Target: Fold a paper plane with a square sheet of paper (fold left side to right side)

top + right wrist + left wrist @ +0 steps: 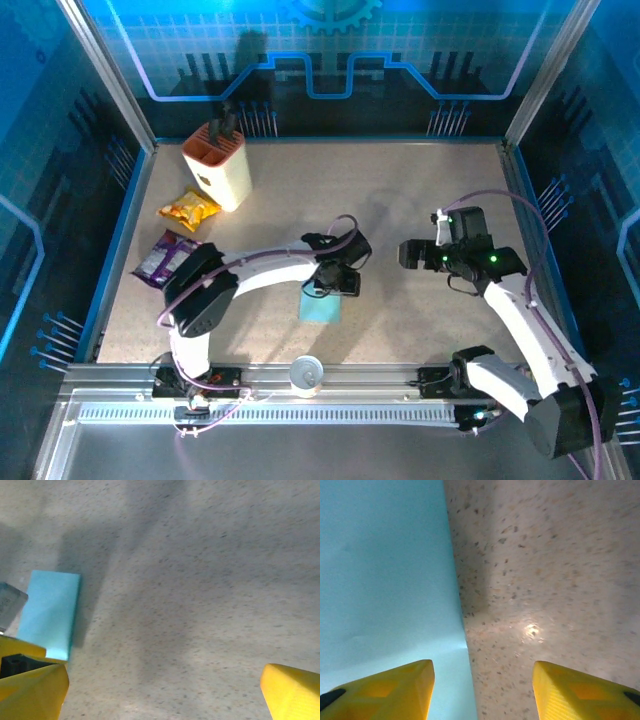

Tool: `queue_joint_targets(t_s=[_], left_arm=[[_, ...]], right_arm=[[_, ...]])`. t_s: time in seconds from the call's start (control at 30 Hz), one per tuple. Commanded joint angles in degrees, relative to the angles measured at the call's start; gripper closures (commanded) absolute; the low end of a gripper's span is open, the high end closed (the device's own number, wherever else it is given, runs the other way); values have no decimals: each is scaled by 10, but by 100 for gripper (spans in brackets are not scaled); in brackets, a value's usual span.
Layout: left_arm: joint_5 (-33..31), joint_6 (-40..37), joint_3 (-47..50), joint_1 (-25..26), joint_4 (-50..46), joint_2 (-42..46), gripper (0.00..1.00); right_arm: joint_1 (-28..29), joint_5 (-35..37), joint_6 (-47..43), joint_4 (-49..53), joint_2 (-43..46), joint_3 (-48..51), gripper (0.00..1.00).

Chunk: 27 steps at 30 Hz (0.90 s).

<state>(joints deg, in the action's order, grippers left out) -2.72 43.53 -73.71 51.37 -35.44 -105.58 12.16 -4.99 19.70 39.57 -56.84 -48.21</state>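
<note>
The light-blue sheet of paper (pixel 321 308) lies flat on the speckled table near the front middle, as a narrow rectangle with no pointed tip. My left gripper (pixel 336 283) hovers over its far edge, hiding part of it. In the left wrist view the paper (pixel 385 570) covers the left half, its straight edge running down between my yellow fingers; the left gripper (pixel 482 669) is open and holds nothing. My right gripper (pixel 410 254) hangs open to the right of the sheet, well apart from it. Its wrist view has the paper (pixel 50 612) at the far left and bare table between the right gripper's (pixel 164 672) fingers.
A cream knife block (pixel 218 165) stands at the back left. A yellow snack packet (pixel 189 209) and a purple snack packet (pixel 165 256) lie in front of it. A white cup (pixel 306 374) sits on the front rail. Blue walls enclose the table.
</note>
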Motion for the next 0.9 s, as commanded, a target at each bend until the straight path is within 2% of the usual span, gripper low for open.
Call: queue_joint_targets(t_s=[0.0,0.1,0.2,0.37,0.53,0.67,0.87], left_arm=[[50,-3,46,-24,78,66,41],[62,-4,103,-54,126,121,36],[75,-1,165,-90,176,177,33],[92,19,266,-154,258,256,28],[150,43,344,-223,318,298,27],[200,40,365,-250,325,294,27],[229,24,367,-252,315,263,30]], right_arm=[[-8,-117,27,-35,-17,18,7],[1,-194,51,-69,-48,32,18],[26,-229,83,-106,-85,44,29],[98,-234,143,-181,-151,54,45],[159,-228,194,-258,-234,44,63],[187,-220,209,-288,-293,27,71],[199,-223,219,-314,-340,16,72]])
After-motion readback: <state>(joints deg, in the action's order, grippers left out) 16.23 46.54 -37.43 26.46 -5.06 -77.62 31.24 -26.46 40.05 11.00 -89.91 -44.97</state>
